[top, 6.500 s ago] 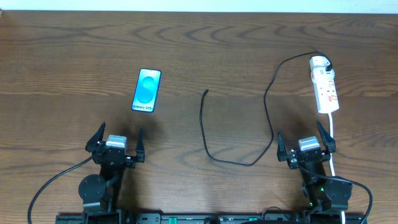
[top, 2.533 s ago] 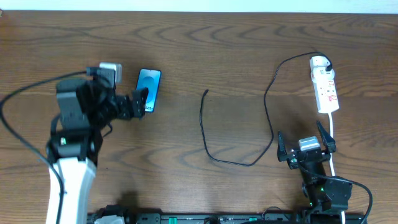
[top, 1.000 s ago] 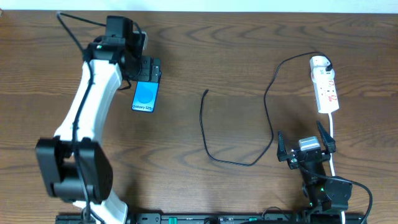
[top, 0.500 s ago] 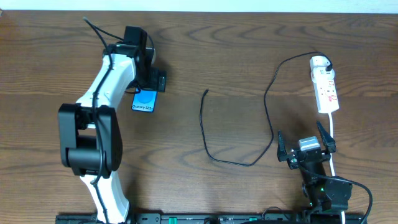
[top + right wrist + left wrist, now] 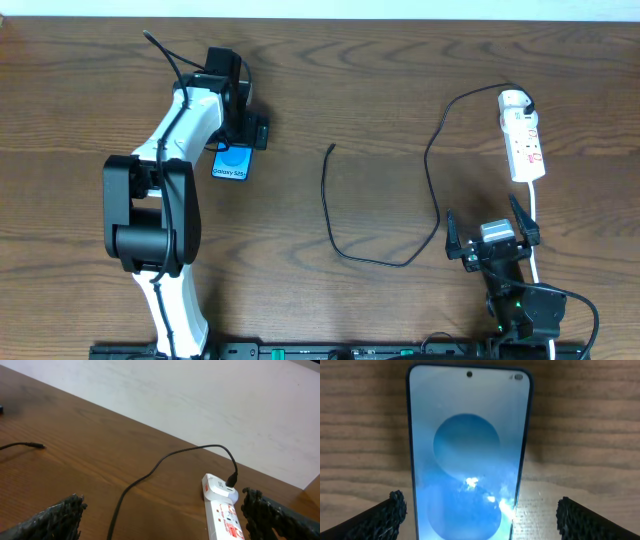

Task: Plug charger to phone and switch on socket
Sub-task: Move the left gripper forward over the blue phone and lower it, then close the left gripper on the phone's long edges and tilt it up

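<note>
Left wrist view: left tool (image 5: 480, 510) gapes wide astride the phone (image 5: 470, 450), holding nothing.

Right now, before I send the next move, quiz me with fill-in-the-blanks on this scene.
The left gripper hangs over the phone with its jaws ____.
The charger is plugged into the socket but not into the ____.
The right gripper sits open, holding ____.
Missing: open; phone; nothing.

Even bright lighting, glare on phone (image 5: 467, 460) screen, soft shadows
</note>
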`<state>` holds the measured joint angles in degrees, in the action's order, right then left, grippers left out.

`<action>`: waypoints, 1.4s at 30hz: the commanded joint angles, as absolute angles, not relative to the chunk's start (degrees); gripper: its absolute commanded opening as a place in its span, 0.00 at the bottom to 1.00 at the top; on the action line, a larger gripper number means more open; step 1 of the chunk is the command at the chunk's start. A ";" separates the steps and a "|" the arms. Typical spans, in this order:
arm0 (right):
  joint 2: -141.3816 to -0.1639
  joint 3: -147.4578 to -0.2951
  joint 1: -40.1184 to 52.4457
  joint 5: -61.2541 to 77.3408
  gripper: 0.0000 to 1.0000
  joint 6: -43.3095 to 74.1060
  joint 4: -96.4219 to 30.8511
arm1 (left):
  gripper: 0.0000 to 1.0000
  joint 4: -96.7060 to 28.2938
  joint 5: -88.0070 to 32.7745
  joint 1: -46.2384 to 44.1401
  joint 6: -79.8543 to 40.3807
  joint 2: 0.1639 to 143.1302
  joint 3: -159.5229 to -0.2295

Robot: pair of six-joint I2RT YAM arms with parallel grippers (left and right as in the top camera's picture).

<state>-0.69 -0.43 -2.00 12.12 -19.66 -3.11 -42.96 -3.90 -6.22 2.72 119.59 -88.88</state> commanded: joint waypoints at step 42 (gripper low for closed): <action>-0.38 -0.32 -1.83 11.92 0.99 -18.65 -3.33 | 0.98 -38.65 -2.07 -6.13 1.83 124.36 -87.94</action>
<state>-0.69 -0.43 -2.00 12.12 -19.66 -3.11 -38.57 -2.81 -6.22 2.55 123.37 -88.77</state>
